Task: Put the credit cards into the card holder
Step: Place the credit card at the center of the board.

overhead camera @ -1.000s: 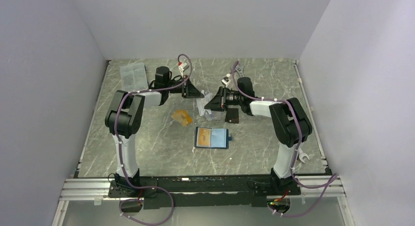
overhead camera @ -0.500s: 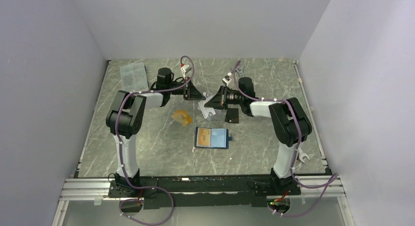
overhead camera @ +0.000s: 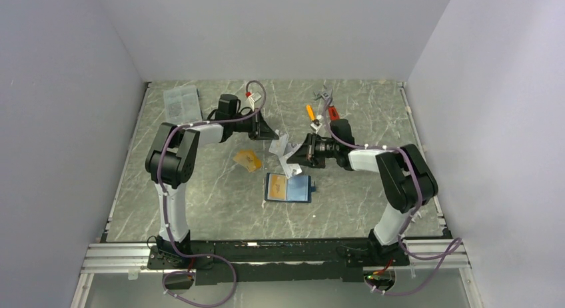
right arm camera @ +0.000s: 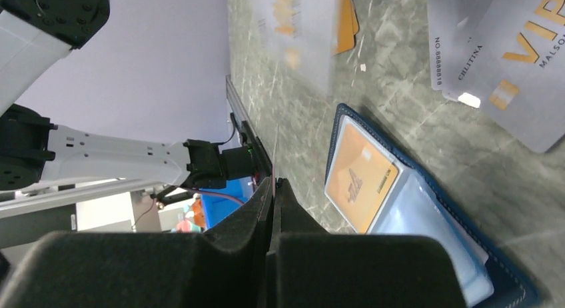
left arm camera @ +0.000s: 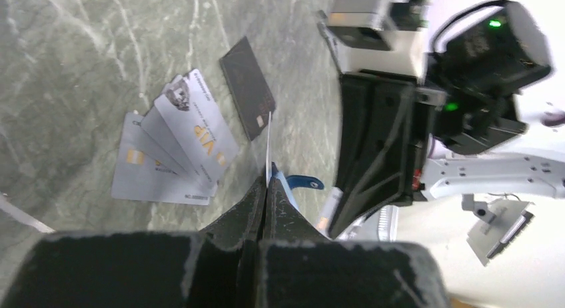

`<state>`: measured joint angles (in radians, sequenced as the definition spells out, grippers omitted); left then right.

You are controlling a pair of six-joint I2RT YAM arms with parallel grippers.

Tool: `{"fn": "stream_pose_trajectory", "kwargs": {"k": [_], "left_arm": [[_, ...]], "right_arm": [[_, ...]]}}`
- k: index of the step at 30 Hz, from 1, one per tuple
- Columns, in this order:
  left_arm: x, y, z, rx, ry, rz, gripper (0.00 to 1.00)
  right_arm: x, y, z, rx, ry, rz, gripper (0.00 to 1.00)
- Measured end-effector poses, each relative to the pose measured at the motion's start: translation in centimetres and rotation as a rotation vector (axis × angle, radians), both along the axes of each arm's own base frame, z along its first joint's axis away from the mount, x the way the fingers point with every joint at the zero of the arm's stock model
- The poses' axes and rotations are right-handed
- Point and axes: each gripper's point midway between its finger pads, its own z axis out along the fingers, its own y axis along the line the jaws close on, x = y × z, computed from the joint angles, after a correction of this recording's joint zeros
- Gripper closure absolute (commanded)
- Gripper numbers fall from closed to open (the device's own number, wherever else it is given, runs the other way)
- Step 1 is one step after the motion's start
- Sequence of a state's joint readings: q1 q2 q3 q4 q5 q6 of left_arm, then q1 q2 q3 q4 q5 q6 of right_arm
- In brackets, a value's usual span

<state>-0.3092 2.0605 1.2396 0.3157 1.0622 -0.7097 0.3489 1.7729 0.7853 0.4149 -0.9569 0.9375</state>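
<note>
1. A carrying step was judged to be in hand. The left gripper was clamped on an upright card seen edge-on, near the fanned cards on the table.
2. The right gripper was closed on what appeared to be a thin card (only its edge was shown), just on the far side of the wallet.
3. The wallet was laid open and flat between the arms. One orange card was lodged in its left pocket.
4. For the next move, a card edge would need to be lined up with a pocket mouth and slid in low.
5. Room was judged tight between the two grippers. A loose orange card lay left of the wallet, and a black card lay beside the fan.
</note>
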Motion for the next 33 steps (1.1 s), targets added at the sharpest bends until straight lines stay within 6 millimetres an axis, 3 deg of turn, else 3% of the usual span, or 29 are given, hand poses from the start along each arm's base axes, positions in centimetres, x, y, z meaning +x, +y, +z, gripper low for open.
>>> {"fn": "stream_pose_trajectory", "kwargs": {"k": [7,12,16,20,22,24,29,33], "left_arm": [[1.1,-0.9,-2.8,0.159,-0.038,0.025,1.00],[0.4,-1.5,-5.3,0.268,-0.046,0.005,0.98],[0.3,-1.9,-6.6,0.313,-0.041,-0.010,0.80],[0.8,-1.6,-7.2,0.354,-0.050,-0.008,0.55],[0.7,-1.4,-7.3,0.369,-0.050,-0.013,0.37],[0.5,-1.1,-7.4,0.379,-0.046,-0.024,0.26],[-0.3,-0.7,-5.4,0.382,-0.062,-0.056,0.18],[-2.6,0.5,-3.2,0.394,-0.077,-0.077,0.19]], "right_arm": [[0.3,-2.4,2.9,-0.070,-0.127,-0.088,1.00],[-0.4,-3.9,3.0,-0.133,-0.159,-0.140,1.00],[-0.9,-4.6,1.9,-0.189,-0.143,-0.153,1.00],[-1.4,-5.3,0.1,-0.265,-0.116,-0.159,1.00],[-2.0,-5.6,-1.0,-0.310,-0.099,-0.156,1.00],[-2.7,-5.9,-2.1,-0.350,-0.080,-0.153,1.00],[-4.7,-6.8,-3.9,-0.427,-0.036,-0.145,1.00],[-5.5,-7.7,-4.3,-0.475,-0.030,-0.155,1.00]]}}
